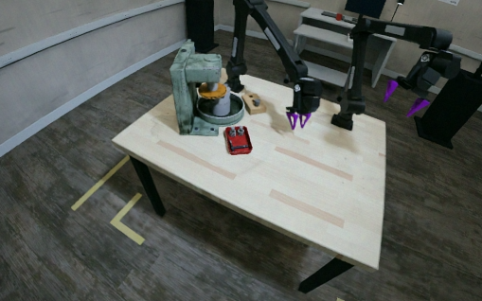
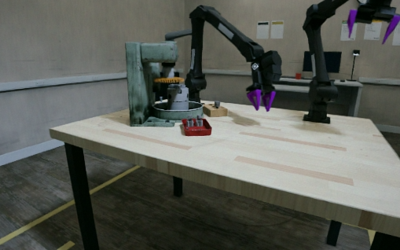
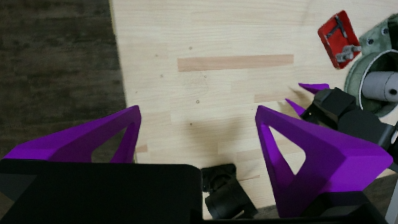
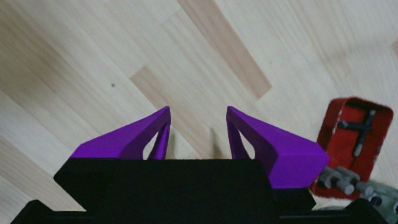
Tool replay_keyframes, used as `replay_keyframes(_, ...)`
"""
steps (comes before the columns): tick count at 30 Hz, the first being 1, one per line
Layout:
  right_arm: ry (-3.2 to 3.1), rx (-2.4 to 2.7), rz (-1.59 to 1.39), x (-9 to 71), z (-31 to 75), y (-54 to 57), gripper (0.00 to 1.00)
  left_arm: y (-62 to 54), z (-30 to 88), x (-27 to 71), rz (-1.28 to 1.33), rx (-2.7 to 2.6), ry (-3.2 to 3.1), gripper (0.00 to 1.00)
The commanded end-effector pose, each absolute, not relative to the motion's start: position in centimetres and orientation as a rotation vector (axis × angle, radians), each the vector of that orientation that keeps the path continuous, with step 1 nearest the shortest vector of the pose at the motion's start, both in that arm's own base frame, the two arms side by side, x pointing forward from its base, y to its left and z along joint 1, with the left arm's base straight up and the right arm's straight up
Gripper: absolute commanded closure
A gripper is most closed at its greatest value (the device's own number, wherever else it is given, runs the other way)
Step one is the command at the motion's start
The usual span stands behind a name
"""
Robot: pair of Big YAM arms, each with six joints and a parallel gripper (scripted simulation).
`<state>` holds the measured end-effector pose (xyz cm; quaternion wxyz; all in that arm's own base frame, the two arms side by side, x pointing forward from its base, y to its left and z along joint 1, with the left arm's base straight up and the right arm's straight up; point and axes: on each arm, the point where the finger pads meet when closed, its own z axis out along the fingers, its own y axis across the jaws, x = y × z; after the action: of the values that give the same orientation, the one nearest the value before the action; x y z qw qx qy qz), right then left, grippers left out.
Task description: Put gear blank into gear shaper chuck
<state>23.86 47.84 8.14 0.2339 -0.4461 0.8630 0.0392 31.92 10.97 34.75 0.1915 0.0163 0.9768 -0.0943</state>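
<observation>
The gear shaper (image 1: 182,92) (image 2: 134,79) is a green machine with an orange toothed wheel (image 1: 211,91) (image 2: 169,80) above its grey chuck (image 1: 222,106) (image 2: 179,99) (image 3: 379,86). A small grey piece (image 1: 257,102) (image 2: 217,104), seemingly the gear blank, stands on a wooden block (image 1: 256,110) (image 2: 216,112) beside the basin. My right gripper (image 1: 297,128) (image 2: 262,110) (image 3: 291,91) (image 4: 198,111) is partly open and empty, pointing down above the table, away from the block. My left gripper (image 1: 397,109) (image 2: 367,40) (image 3: 198,111) is wide open and empty, high up.
A red tray (image 1: 249,143) (image 2: 197,133) (image 3: 332,47) (image 4: 345,145) lies in front of the machine, holding grey cylindrical pieces and a dark T-shaped key. A green round basin (image 1: 237,118) (image 2: 179,114) surrounds the chuck. The left arm's base stands at the table's back edge.
</observation>
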Motion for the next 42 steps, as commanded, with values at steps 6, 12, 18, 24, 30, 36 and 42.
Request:
replay_keyframes(6,2.601,-0.909,-0.125,18.3,8.5,40.4,0.47,0.2,34.6,33.4,-0.344,0.514,2.503,0.0)
replay_keyframes(12,2.622,-0.759,-0.337,15.9,8.7,34.9,0.47,-7.8,33.7,31.9,-0.474,0.797,2.313,0.0)
replay_keyframes(18,2.568,-0.612,-0.529,14.1,9.6,29.6,0.47,-14.0,32.9,28.9,-0.603,1.034,2.121,0.0)
replay_keyframes(24,2.507,-0.516,-0.582,13.4,10.1,27.4,0.47,-18.0,32.3,26.1,-0.692,1.188,1.971,0.0)
replay_keyframes(30,2.393,-0.338,-0.524,12.7,11.0,25.2,0.47,-22.7,31.4,20.8,-0.831,1.392,1.733,0.0)
replay_keyframes(36,2.264,-0.129,-0.309,12.0,11.4,24.4,0.47,-25.5,30.5,15.8,-0.957,1.54,1.525,0.0)
replay_keyframes(42,2.211,-0.034,-0.191,11.6,10.9,24.2,0.47,-25.9,30.3,14.6,-0.984,1.57,1.478,0.0)
